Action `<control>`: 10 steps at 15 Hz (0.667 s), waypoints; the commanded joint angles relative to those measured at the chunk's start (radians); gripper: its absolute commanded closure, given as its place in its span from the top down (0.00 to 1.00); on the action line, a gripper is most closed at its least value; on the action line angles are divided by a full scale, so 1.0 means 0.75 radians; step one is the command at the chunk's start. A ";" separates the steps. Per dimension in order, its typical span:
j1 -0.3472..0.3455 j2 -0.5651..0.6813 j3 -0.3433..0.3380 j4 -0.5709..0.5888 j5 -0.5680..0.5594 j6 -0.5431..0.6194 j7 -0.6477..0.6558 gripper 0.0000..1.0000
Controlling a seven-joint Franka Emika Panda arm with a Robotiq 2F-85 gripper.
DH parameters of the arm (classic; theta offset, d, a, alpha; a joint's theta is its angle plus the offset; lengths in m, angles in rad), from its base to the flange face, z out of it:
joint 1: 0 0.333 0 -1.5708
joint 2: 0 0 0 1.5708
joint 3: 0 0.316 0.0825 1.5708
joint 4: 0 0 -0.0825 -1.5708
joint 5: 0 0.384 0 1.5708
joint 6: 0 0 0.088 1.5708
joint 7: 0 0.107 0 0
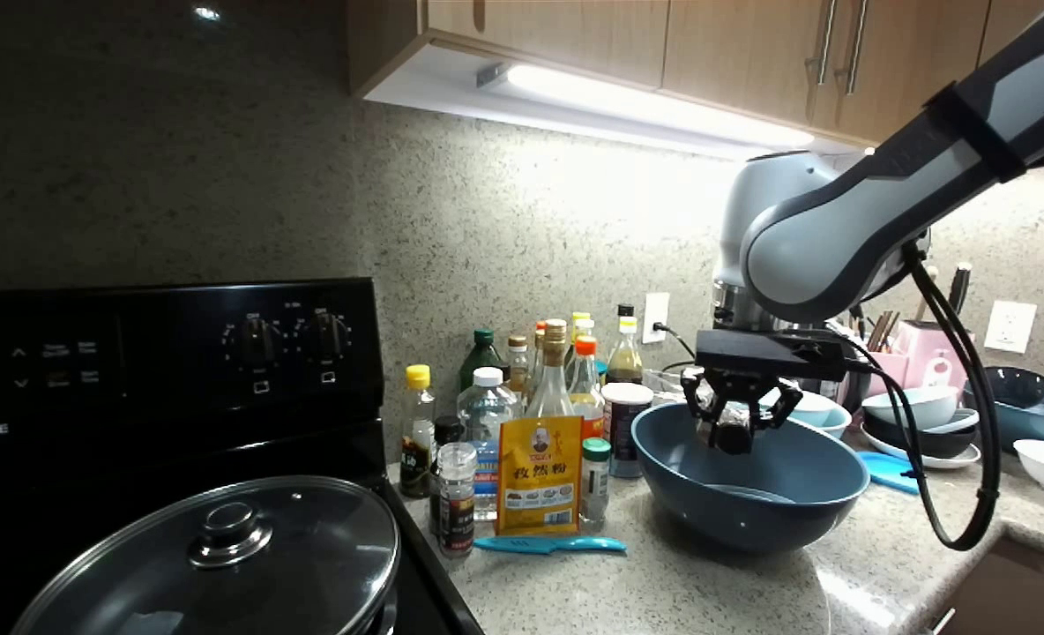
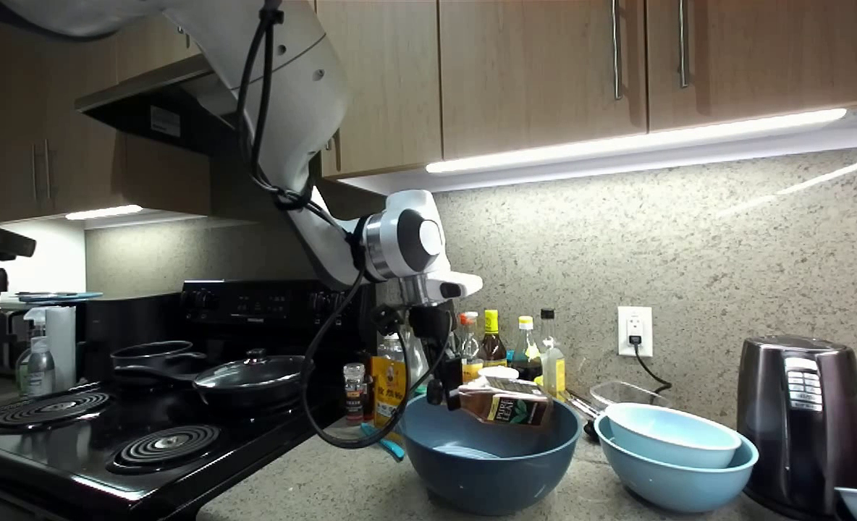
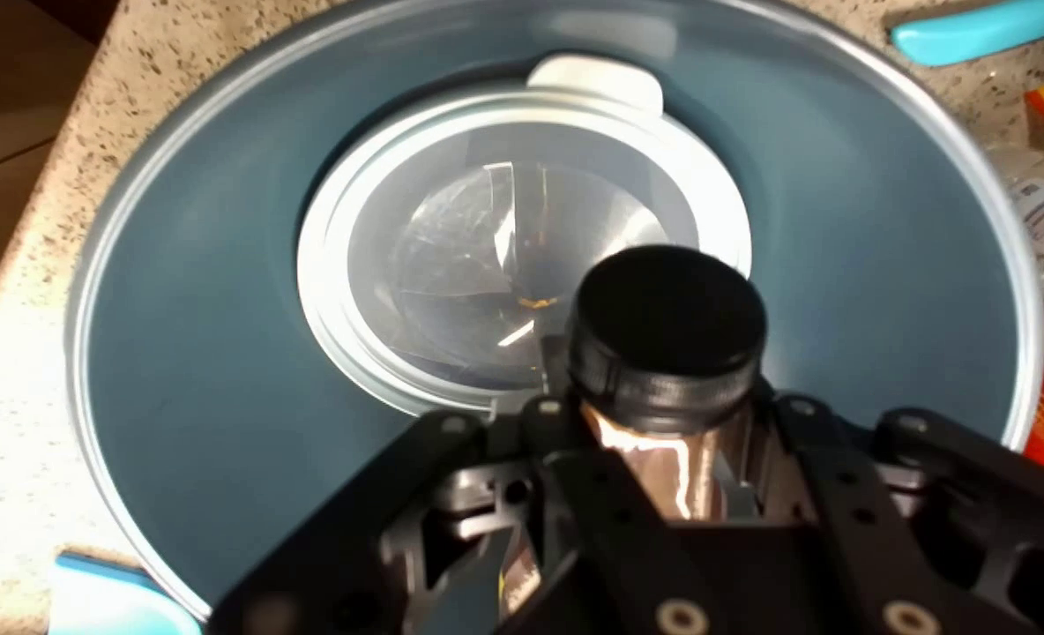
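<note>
My gripper [image 1: 738,413] is shut on the neck end of a brown tea bottle [image 2: 519,407] with a black cap. The gripper also shows in an exterior view [image 2: 446,387] and in the wrist view [image 3: 674,419]. The bottle lies nearly level in the fingers, over a large dark blue bowl [image 1: 742,520]. Its black cap [image 3: 667,309] sticks out past the fingertips in the wrist view. The bowl also shows in an exterior view [image 2: 486,481]. A round clear piece [image 3: 328,265] with a pale rim and a white tab lies at the bowl's bottom.
Several sauce bottles [image 1: 553,379], a yellow packet [image 1: 538,476] and a turquoise knife [image 1: 548,545] are beside the bowl. A lidded pan [image 1: 310,529] stands on the stove. Light blue bowls [image 2: 678,470] and a kettle [image 2: 801,427] stand on the bowl's opposite side. Cabinets [image 2: 544,79] hang above.
</note>
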 commanded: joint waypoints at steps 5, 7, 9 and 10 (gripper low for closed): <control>0.028 -0.157 0.028 -0.112 -0.158 0.046 0.157 0.15; 0.029 -0.174 0.048 -0.131 -0.155 0.043 0.151 0.15; 0.032 -0.184 0.073 -0.151 -0.149 0.040 0.127 0.15; 0.035 -0.190 0.084 -0.160 -0.149 0.037 0.124 0.15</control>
